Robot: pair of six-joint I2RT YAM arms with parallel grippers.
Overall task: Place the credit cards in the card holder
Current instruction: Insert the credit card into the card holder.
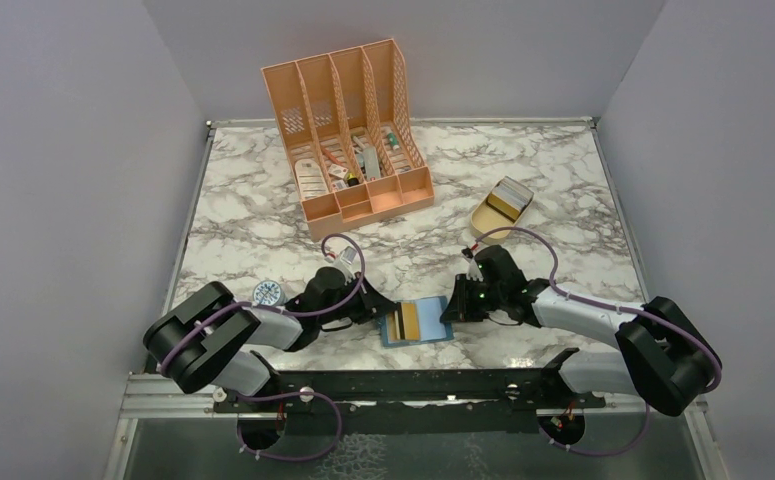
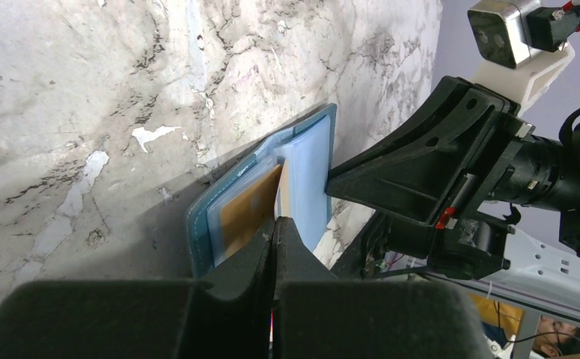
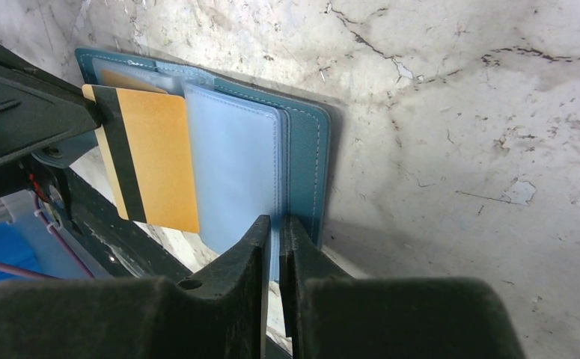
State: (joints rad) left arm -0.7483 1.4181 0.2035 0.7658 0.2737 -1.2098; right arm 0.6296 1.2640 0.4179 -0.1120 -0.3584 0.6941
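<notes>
The teal card holder (image 1: 418, 330) lies open on the marble between my two grippers. My left gripper (image 2: 275, 221) is shut on the striped end of a gold credit card (image 3: 156, 164), which is tilted over the holder's pale blue sleeves (image 3: 230, 168). In the left wrist view this card shows edge-on (image 2: 280, 196). A second tan card (image 2: 245, 213) sits inside a clear pocket of the card holder (image 2: 199, 224). My right gripper (image 3: 275, 222) is shut on the right edge of the card holder (image 3: 305, 149), with a blue flap between its jaws.
A peach desk organizer (image 1: 348, 130) with small items stands at the back. A tan oval tray (image 1: 501, 208) holding cards sits back right. A round blue-white disc (image 1: 267, 293) lies by the left arm. The table's black front rail (image 1: 413, 385) runs just below the holder.
</notes>
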